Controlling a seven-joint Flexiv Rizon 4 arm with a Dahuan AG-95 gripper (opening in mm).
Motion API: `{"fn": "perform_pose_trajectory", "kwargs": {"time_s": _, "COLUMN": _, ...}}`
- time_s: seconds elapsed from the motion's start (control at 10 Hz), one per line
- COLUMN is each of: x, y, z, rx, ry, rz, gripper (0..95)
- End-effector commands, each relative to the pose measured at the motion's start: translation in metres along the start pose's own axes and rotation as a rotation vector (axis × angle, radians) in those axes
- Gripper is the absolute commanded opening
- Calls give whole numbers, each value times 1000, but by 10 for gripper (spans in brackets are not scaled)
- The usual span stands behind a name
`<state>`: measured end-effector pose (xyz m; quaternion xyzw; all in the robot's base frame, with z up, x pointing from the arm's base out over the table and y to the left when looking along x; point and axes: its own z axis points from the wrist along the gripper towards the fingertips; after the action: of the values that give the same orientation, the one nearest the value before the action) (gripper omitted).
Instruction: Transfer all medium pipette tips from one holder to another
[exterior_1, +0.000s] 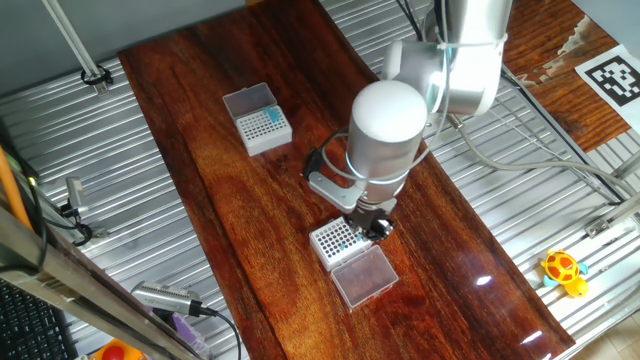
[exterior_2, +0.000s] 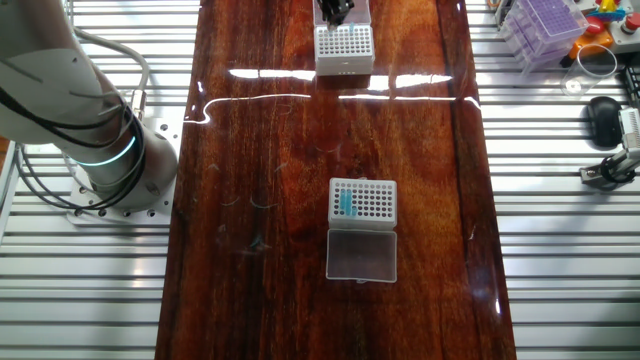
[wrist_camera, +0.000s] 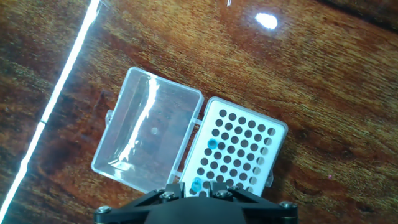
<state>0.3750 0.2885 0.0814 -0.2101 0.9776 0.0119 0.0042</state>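
Note:
A white holder (wrist_camera: 239, 152) lies below my hand with its clear lid (wrist_camera: 149, 140) folded open to the left. One teal medium pipette tip (wrist_camera: 212, 144) sits in a hole on its left side. My gripper (wrist_camera: 197, 186) hangs over the holder's near left corner, nearly closed above a second teal tip (wrist_camera: 197, 184) in the holder. In one fixed view the gripper (exterior_1: 373, 222) stands over this holder (exterior_1: 333, 240). The other holder (exterior_1: 262, 125) stands further back with several teal tips (exterior_1: 272, 117) in it. In the other fixed view that holder (exterior_2: 362, 200) shows its tips (exterior_2: 346, 203) along the left columns.
Both holders sit on a dark wooden board (exterior_1: 230, 190) between ribbed metal surfaces. A purple rack (exterior_2: 545, 22) and a computer mouse (exterior_2: 603, 118) lie off the board to the right. A yellow toy (exterior_1: 563, 270) sits on the metal. The arm's base (exterior_2: 105, 165) stands left of the board.

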Motion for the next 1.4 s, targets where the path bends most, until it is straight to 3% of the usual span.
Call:
{"fn": "perform_pose_trajectory", "kwargs": {"time_s": 0.1, "x": -2, "y": 0, "z": 3, "rx": 1, "ry": -2, "rz": 2, "gripper": 190}}
{"fn": "perform_pose_trajectory", "kwargs": {"time_s": 0.3, "x": -4, "y": 1, "z": 4, "rx": 4, "ry": 0, "rz": 9, "gripper": 190}}
{"fn": "perform_pose_trajectory", "kwargs": {"time_s": 0.4, "x": -5, "y": 1, "z": 4, "rx": 5, "ry": 2, "rz": 15, "gripper": 0}}
{"fn": "perform_pose_trajectory", "kwargs": {"time_s": 0.8, "x": -7, "y": 0, "z": 1, "rx": 4, "ry": 4, "rz": 10, "gripper": 0}}
{"fn": "perform_pose_trajectory", "kwargs": {"time_s": 1.1, "x": -8, "y": 2, "z": -26, "rx": -3, "ry": 20, "rz": -2, "gripper": 0}}
{"fn": "perform_pose_trajectory", "kwargs": {"time_s": 1.4, "x": -4, "y": 6, "z": -66, "rx": -10, "ry": 26, "rz": -18, "gripper": 0}}
